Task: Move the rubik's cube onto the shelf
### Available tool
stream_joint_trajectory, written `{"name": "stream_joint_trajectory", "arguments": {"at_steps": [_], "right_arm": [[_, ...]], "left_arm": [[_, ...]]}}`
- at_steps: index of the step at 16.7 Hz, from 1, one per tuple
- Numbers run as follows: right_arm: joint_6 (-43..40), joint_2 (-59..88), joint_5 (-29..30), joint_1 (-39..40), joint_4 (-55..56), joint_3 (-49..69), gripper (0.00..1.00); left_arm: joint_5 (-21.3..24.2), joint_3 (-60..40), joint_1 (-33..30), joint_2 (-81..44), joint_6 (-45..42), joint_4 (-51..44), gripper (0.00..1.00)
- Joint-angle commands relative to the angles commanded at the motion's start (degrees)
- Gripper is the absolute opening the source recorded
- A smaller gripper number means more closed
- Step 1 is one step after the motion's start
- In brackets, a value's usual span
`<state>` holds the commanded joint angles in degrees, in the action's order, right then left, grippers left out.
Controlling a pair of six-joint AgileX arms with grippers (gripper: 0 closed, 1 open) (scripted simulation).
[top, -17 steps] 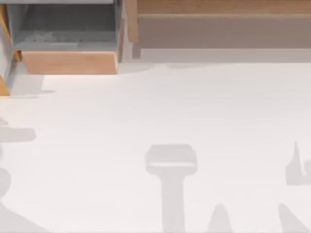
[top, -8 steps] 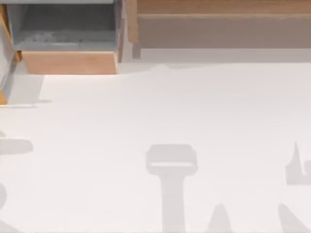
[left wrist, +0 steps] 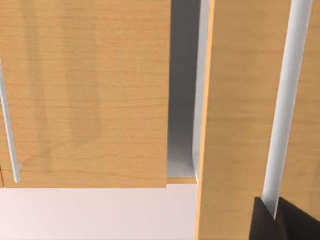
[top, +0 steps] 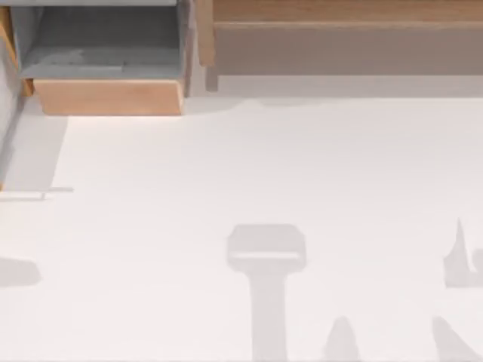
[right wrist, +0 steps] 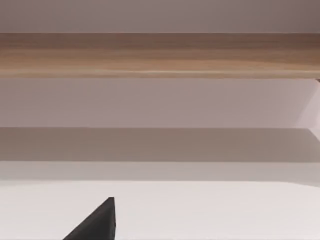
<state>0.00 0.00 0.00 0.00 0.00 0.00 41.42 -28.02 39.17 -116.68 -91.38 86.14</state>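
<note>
The rubik's cube is out of view. The shelf (top: 339, 11) runs along the table's far right as a light-brown ledge with a grey-brown panel (top: 339, 49) below it; in the right wrist view the shelf (right wrist: 160, 55) lies straight ahead. My left gripper (left wrist: 272, 212) is at a wooden cabinet, its dark fingers closed around a slim silver handle (left wrist: 287, 100) on a door panel (left wrist: 235, 125). Of my right gripper, a single dark fingertip (right wrist: 100, 222) pokes up above the white table, well short of the shelf.
A wooden box with a grey interior (top: 106, 96) stands at the far left, beside the shelf. A second wooden panel (left wrist: 85, 100) with its own silver handle (left wrist: 10, 125) faces the left wrist camera. Arm shadows (top: 266, 253) fall on the white table.
At the top view's left edge, the orange door edge and its thin shadow line have swung toward the near side and almost left the view. The shadow at the near left has slid down too.
</note>
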Motion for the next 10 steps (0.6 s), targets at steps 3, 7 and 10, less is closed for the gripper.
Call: {"name": "stream_joint_trajectory", "arguments": {"at_steps": [3, 7, 10], "right_arm": [[0.0, 0.0, 0.0, 0.0, 0.0, 0.0, 1.0], [0.0, 0.0, 0.0, 0.0, 0.0, 0.0, 1.0], [0.0, 0.0, 0.0, 0.0, 0.0, 0.0, 1.0]], "left_arm": [[0.0, 0.1, 0.0, 0.0, 0.0, 0.0, 0.0], [0.0, 0.1, 0.0, 0.0, 0.0, 0.0, 0.3], [0.0, 0.1, 0.0, 0.0, 0.0, 0.0, 0.53]]}}
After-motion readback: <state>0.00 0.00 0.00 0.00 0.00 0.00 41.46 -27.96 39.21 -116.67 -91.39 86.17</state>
